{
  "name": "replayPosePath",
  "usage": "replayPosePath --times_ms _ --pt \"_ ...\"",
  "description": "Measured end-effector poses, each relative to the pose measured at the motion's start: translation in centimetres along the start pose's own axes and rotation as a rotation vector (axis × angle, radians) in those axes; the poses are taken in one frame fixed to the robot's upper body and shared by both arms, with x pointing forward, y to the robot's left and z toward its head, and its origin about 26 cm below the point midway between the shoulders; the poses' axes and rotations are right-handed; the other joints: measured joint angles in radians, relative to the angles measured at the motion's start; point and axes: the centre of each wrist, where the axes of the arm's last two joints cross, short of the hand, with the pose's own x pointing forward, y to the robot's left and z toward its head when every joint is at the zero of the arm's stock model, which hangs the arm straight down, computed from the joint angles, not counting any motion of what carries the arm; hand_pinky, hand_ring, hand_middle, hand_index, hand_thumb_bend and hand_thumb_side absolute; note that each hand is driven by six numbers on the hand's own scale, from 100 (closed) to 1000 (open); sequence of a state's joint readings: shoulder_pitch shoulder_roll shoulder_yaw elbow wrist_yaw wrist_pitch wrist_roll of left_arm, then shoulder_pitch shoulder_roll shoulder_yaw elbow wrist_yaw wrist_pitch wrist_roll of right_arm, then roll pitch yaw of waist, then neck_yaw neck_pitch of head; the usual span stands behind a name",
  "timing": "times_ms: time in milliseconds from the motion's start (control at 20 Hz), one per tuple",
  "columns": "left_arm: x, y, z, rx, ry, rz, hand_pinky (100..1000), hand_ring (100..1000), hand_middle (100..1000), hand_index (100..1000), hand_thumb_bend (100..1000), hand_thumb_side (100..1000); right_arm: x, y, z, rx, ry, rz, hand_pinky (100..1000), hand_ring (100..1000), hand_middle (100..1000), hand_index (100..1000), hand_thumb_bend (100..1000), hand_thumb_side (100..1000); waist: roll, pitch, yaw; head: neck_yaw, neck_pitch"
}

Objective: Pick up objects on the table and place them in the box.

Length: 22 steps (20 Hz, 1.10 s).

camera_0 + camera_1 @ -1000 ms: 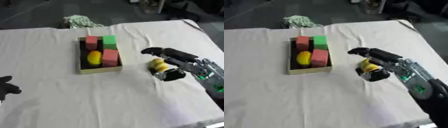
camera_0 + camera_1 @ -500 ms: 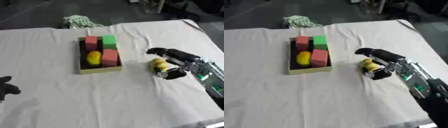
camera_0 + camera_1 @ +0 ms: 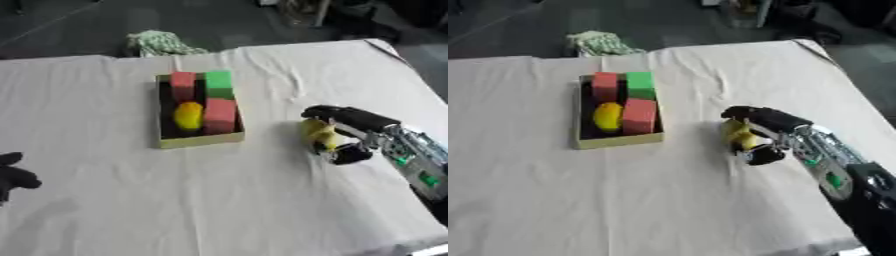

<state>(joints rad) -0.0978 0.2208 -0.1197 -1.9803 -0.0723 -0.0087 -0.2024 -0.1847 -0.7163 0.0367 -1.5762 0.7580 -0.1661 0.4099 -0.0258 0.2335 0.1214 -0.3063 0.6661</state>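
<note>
The yellow thing point(image 3: 318, 134) is low at the table point(image 3: 105, 200) inside the right hand's point(image 3: 350, 131) open fingers (beside the box point(image 3: 199, 141)).

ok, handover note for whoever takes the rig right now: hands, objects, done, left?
Right hand: fingers open round the yellow object, just right of the box, low at the cloth-covered table; can't tell if it is lifted.
Left hand: idle at the lower left edge, holding nothing.
Done: box holds two red blocks, a green block and a yellow piece.
Left: get the yellow object into the box. A green-and-white bundle lies at the far edge.
</note>
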Motion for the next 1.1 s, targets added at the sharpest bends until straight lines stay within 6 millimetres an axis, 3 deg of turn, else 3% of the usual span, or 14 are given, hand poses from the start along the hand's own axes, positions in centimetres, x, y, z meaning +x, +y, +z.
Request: replayPosePath --times_ms 100,250,300,450,550,800,1100 --pt "0.0 0.0 0.0 0.0 0.0 0.0 818 645 588 832 100 680 -0.1 0.0 0.0 0.014 0.003 0.01 834 931 903 964 100 442 0.0 0.0 0.0 0.0 0.0" --pt "0.0 0.0 0.0 0.0 0.0 0.0 817 645 588 832 100 680 -0.2 0.0 -0.1 0.027 0.006 0.02 791 893 851 925 100 369 0.0 0.0 0.0 0.0 0.0" --pt "0.0 0.0 0.0 0.0 0.0 0.0 817 645 588 832 100 681 -0.2 -0.1 -0.1 0.024 0.005 0.022 733 837 788 879 100 259 0.0 0.0 0.0 0.0 0.0" --pt "0.0 0.0 0.0 0.0 0.0 -0.001 818 645 588 832 100 682 -0.1 -0.1 -0.3 0.008 0.006 0.02 672 769 705 822 100 259 0.0 0.0 0.0 0.0 0.0" --pt "0.0 0.0 0.0 0.0 0.001 -0.002 818 645 588 832 100 684 -0.1 -0.2 -0.4 -0.014 0.011 0.017 599 671 597 742 100 260 0.0 0.0 0.0 -0.001 -0.001" --pt "0.0 0.0 0.0 -0.002 0.003 -0.003 818 645 588 832 100 687 0.1 -0.1 -0.7 -0.089 0.014 0.011 454 516 425 580 100 236 0.001 0.0 0.002 -0.004 -0.004" --pt "0.0 0.0 0.0 -0.003 0.005 -0.003 818 646 588 832 100 690 0.8 -1.1 -1.2 -0.22 -0.023 -0.004 384 453 344 509 100 201 -0.001 0.0 0.003 -0.005 -0.007"
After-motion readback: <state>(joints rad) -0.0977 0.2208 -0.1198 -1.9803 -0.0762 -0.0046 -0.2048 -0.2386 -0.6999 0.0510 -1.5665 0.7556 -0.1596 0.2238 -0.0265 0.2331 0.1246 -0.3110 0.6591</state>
